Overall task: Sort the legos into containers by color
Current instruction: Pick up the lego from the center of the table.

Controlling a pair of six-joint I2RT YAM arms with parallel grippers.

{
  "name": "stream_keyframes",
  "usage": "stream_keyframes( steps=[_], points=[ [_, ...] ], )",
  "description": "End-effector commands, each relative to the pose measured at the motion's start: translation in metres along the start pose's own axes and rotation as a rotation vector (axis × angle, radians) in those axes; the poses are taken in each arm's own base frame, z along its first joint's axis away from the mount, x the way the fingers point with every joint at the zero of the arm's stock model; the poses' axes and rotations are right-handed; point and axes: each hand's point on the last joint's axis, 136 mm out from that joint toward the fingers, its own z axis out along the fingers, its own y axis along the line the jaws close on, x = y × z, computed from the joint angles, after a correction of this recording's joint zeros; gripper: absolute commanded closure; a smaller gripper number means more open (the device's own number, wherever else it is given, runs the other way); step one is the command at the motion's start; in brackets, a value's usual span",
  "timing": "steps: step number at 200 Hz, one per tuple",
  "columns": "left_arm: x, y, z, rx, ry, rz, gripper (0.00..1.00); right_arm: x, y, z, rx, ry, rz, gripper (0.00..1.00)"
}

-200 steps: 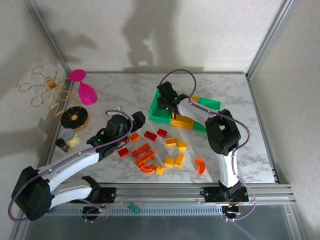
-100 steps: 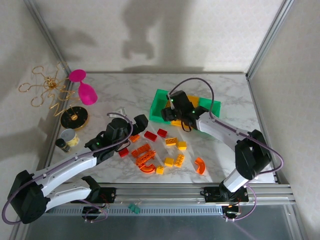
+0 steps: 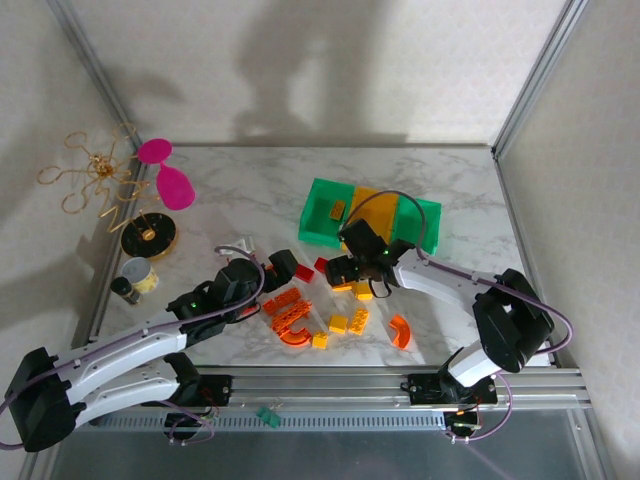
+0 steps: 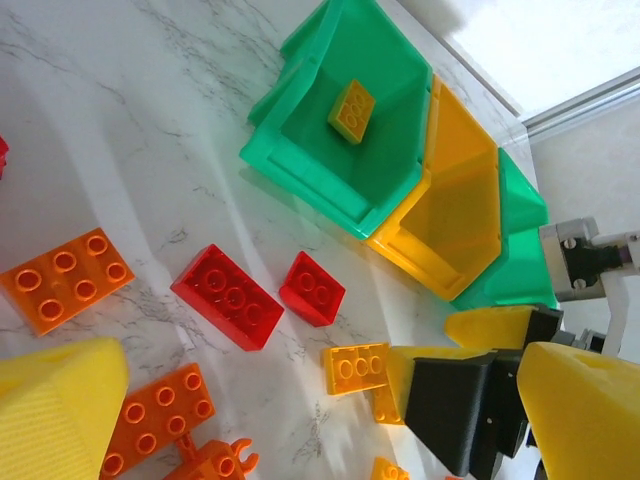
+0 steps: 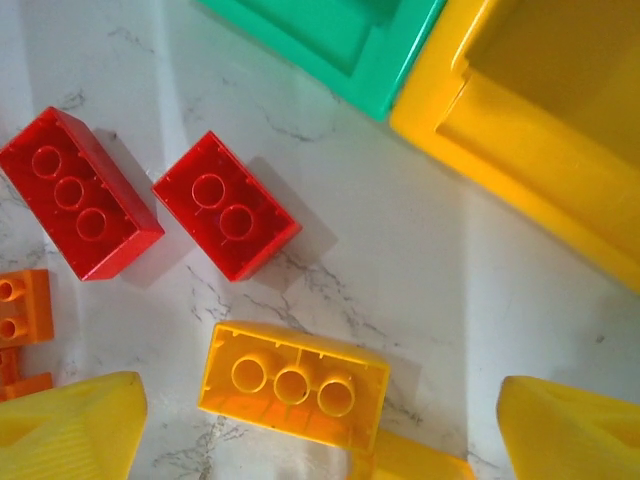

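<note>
Over bench centre, right arm: rises from its near-right base, elbow out to the right, forearm running left; right pincer (image 3: 345,273) points down at the far edge of the brick scatter, just near of the bins.
Right pincer state: pads (image 5: 70,430) wide apart, gripping nothing; a yellow brick (image 5: 293,385) lies upside down on the marble between them.
Left arm: long low sweep from the near-left corner toward centre; left pincer (image 3: 284,265) sits at the left end of the scatter, close to the right pincer.
Left pincer state: pads (image 4: 55,410) spread, holding nothing; an orange brick (image 4: 160,420) lies on the bench below.
Legos: red, orange and yellow studded pieces lie loose at bench centre (image 3: 300,312); two red bricks (image 5: 225,205) lie side by side, not touching; an orange arch (image 3: 400,331) marks the right end, a second arch (image 3: 293,338) the near side.
Containers: three bins in a touching row, far right of centre: left green bin (image 3: 322,228), yellow-orange bin (image 3: 372,203), right green bin (image 3: 428,211).
Sorted so far: one yellow brick (image 4: 352,110) lies flat in the left green bin.
Edges: aluminium rail (image 3: 520,378) along the near side; pink goblet (image 3: 170,180) and black-and-gold disc (image 3: 150,238) at far left.
Open room: bare marble far of the bins and to the right of the orange arch.
</note>
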Motion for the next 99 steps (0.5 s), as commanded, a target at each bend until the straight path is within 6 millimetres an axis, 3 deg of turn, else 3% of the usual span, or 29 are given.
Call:
stream_keyframes(
  steps=[1,51,99],
  points=[
    [0.002,0.012,-0.001,-0.042,-0.015,-0.010,0.00,0.002,0.005,0.008,0.004,0.006,0.050,0.05],
    [0.003,0.018,-0.002,-0.071,-0.024,-0.006,0.00,0.006,0.005,0.031,0.038,0.041,0.037,0.01],
    [0.003,0.025,-0.003,-0.096,-0.036,-0.003,0.00,0.006,0.004,0.042,0.063,0.052,0.011,0.10]
  ],
)
